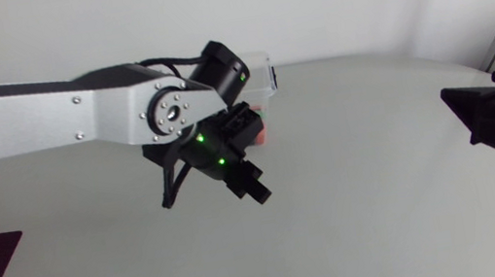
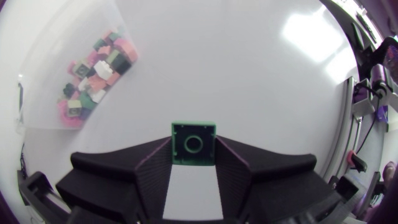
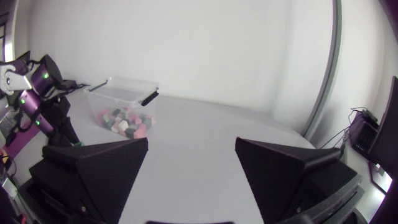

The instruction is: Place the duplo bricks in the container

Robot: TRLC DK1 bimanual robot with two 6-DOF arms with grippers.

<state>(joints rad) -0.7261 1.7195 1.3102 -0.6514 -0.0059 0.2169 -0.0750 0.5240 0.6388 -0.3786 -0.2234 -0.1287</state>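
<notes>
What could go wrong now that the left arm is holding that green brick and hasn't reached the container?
The green brick sits right at the tips of the left gripper, so it might twist or slip out on the way. In the left wrist view the container lies ahead of the gripper and off to one side, not under it. Letting go now would likely drop the brick on the table.

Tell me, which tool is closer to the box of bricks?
Left. The left tool, holding a green brick, hangs close to the container; the right tool sits far across the table.
</notes>
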